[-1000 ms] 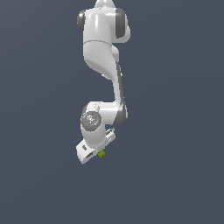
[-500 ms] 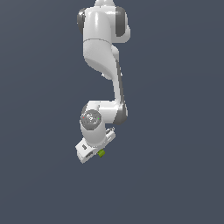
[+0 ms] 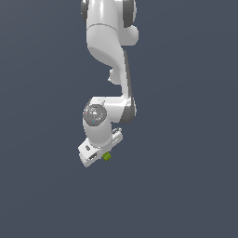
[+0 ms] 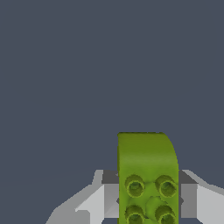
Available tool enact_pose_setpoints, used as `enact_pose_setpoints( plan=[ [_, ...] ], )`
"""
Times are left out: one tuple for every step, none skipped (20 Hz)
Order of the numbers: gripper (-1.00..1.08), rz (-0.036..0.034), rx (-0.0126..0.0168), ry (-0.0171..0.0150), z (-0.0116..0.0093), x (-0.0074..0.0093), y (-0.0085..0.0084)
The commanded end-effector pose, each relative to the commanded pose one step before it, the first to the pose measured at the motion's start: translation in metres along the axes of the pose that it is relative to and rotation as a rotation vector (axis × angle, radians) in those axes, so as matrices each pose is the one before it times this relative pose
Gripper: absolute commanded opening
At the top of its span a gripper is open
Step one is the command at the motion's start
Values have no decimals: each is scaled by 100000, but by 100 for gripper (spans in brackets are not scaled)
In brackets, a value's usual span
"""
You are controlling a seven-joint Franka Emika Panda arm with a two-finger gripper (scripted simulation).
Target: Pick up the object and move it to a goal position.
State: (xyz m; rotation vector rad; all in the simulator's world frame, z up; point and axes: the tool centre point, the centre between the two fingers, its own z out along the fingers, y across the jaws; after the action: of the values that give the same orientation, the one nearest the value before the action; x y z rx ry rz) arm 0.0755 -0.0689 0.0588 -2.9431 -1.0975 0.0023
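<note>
The object [image 3: 107,156], a lime-green studded block, sits low and just left of centre in the exterior view, clamped between the fingers of the hand [image 3: 103,156]. The block has risen a little over the last second, so the arm appears to be lifting it; no goal marker shows.

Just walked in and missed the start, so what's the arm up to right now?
A single white robot arm is carrying a small lime-green studded block. The wrist view shows the block sitting between the two light grey fingers of the gripper, apparently clamped on either side. In the exterior view the block peeks out beneath the gripper against a plain dark grey backdrop. No goal marker is visible.
</note>
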Motion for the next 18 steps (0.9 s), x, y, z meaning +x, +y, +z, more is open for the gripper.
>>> enact_pose_setpoints(
  plan=[
    [-100,-6,-121,64,-1856,-440,-330],
    [-100,0,0,0,-841,-215,-161],
    [-100,0,0,0,-903,-229,-172],
    [-100,0,0,0,-962,-242,-181],
    [-100,0,0,0,-977,-244,-182],
    [-100,0,0,0,-963,-238,-178],
    [-100,0,0,0,-944,-231,-173],
    [-100,0,0,0,-920,-222,-166],
    [-100,0,0,0,-889,-212,-159],
    [-100,0,0,0,-850,-201,-150],
    [-100,0,0,0,-809,-188,-141],
    [-100,0,0,0,-767,-176,-131],
    [-100,0,0,0,-724,-163,-121],
    [-100,0,0,0,-679,-150,-111],
    [-100,0,0,0,-632,-137,-101],
    [-100,0,0,0,-583,-123,-91],
    [-100,0,0,0,-531,-110,-81],
    [-100,0,0,0,-477,-97,-71]
  ],
)
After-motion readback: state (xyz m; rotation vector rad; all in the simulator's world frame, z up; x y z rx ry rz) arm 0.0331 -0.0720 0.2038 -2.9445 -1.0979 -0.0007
